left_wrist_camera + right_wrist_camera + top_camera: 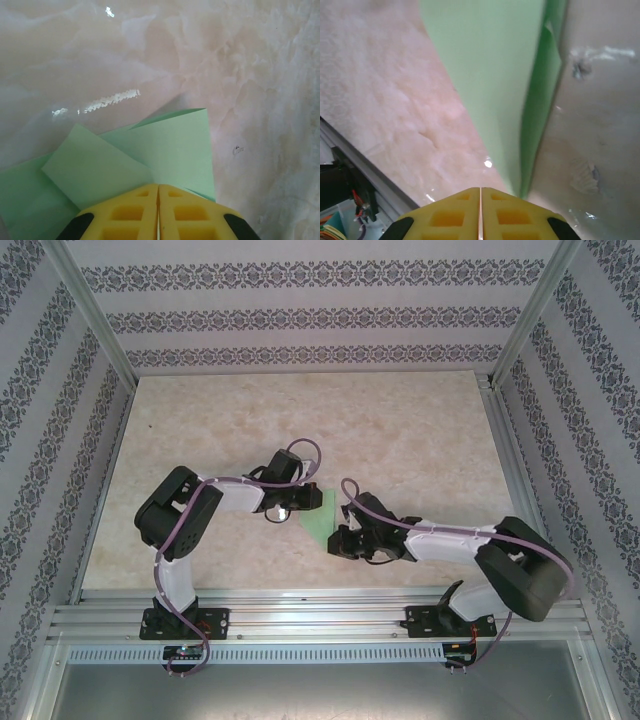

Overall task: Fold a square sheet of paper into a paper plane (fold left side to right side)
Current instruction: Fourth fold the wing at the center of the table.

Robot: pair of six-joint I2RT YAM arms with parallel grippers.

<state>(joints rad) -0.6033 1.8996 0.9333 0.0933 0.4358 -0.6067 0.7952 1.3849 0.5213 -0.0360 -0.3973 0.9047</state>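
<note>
Well, folded green paper [318, 513] lay flat on the desk [400, 430].
Its tip pointed nearward at the right claw [480, 190]; that sat slightly open, and the left claw [159, 186] sat closed.

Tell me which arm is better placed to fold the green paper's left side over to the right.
Left, probably. The left gripper, shut, sits over the paper at its wide, layered end; the right gripper, slightly open, is at the narrow tip.
</note>
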